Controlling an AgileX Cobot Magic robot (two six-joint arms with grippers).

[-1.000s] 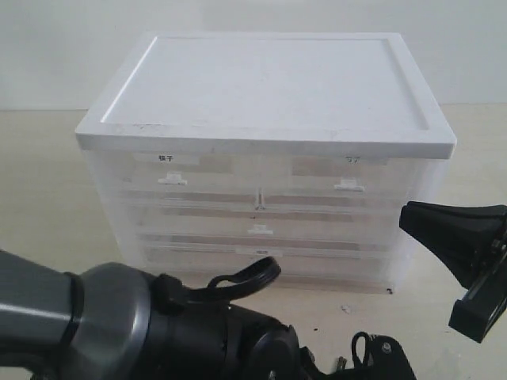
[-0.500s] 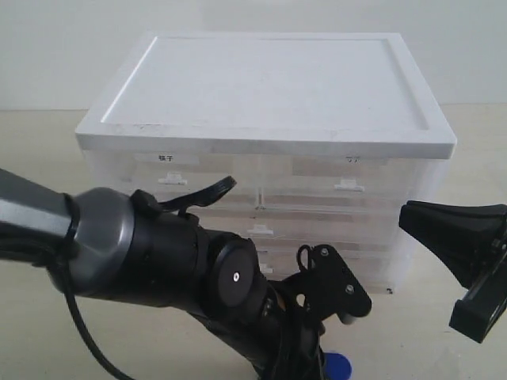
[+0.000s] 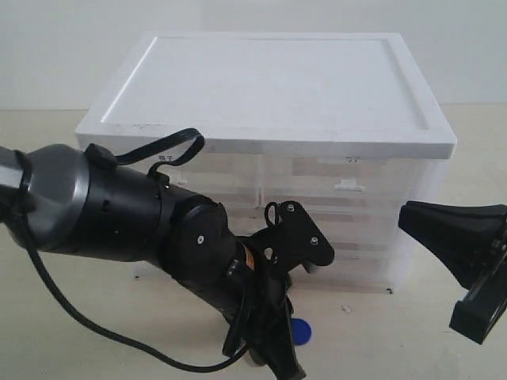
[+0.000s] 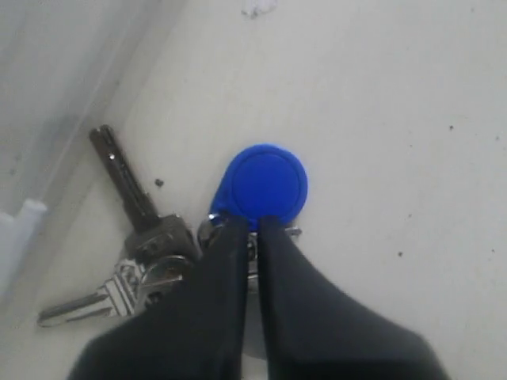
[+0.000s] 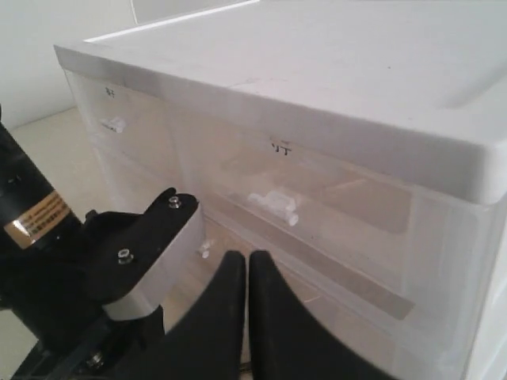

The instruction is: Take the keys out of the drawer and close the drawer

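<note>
- The small bunch of silver metal keys on a ring with a round blue plastic fob [image 4: 176,237] is lying on the pale tabletop [image 4: 412,119], just in front of the white-lidded translucent plastic drawer cabinet [image 3: 269,87]. It is outside every compartment, so the taking-out part looks done.
- The black left gripper [image 4: 249,229] is pointing down at the bunch with its two fingers drawn together to a thin slit. The tips are sitting on the ring at the neck of the fob, and it appears to be pinching the ring. I judge that letting go is what is left here.
- The half-width translucent drawer with the small white tab handle and the darker two-character label [image 5: 127,131] is showing a front that seems flush with its neighbour in the right wrist view. The left arm is hiding most of it in the exterior view. As far as can be told, it is looking closed already.
- The black right gripper [image 5: 247,265] is hanging off to the cabinet's side with its fingers pressed together on nothing, touching no drawer.
</note>
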